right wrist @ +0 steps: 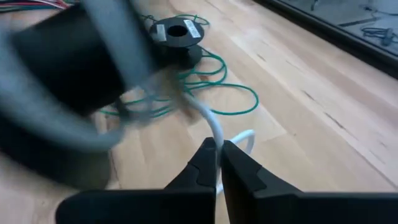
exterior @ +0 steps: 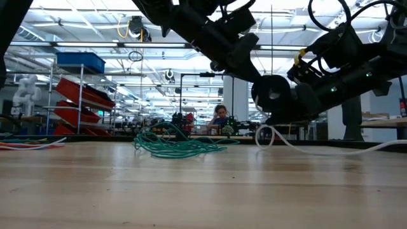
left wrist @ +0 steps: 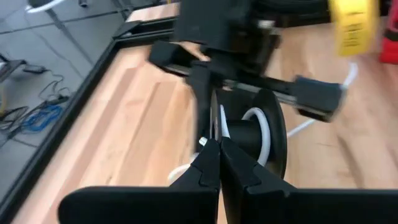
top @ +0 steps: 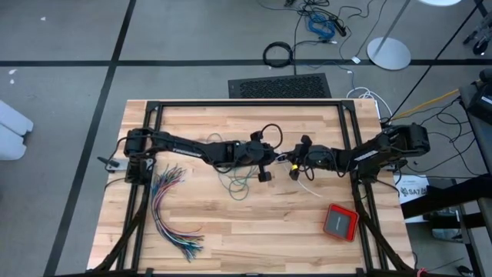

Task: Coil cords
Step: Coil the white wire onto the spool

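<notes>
Two pincers, left (top: 265,175) and right (top: 294,171) (both closed), one teal cord (exterior: 178,146).

Overhead, table-level and wrist cameras share the table (top: 231,231).

Cord tangle (top: 240,183) at table (top: 231,231) centre, wire bundle (top: 171,211) left, flat box (top: 340,221) right.

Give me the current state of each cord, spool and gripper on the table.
Teal-green cord: loose tangle lying on the table, uncoiled.
White cord: pinched in the right gripper, trailing across the wood.
Black spool: lying on the table by the teal-green cord.
Left gripper: shut, raised near a second black reel.
Right gripper: shut on the white cord.
</notes>
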Robot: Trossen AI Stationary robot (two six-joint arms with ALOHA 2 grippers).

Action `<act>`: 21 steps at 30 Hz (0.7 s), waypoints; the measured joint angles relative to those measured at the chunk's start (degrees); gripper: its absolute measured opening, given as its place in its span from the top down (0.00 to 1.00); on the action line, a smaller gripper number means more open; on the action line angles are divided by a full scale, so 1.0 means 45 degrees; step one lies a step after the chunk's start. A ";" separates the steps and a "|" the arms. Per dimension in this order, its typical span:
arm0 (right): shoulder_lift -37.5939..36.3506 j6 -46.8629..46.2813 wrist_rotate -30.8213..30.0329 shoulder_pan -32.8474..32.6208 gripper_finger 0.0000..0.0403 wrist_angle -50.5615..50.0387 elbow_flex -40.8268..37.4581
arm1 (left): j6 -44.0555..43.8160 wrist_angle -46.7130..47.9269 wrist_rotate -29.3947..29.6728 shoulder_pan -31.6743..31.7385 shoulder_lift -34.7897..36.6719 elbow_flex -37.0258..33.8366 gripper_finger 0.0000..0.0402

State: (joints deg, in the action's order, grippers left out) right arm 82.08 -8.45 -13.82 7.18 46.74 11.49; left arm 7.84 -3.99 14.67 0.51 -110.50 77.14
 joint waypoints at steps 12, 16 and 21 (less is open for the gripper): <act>-0.1255 -0.0364 0.0071 -0.0006 1.00 -0.1087 0.0000 | 0.0725 0.1813 0.1946 0.0024 0.0000 0.0000 1.00; -0.2177 -0.0471 0.0156 -0.0033 1.00 -0.1511 -0.0005 | 0.1166 0.1796 0.2447 0.0010 0.0005 0.0000 1.00; -0.3143 -0.0633 0.0410 -0.0226 1.00 -0.1745 -0.0005 | 0.1667 0.1729 0.2637 0.0022 0.0009 0.0000 1.00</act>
State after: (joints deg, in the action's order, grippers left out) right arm 67.94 -11.30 -11.97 6.16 38.89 11.46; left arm 15.34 3.79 26.54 0.61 -110.46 77.14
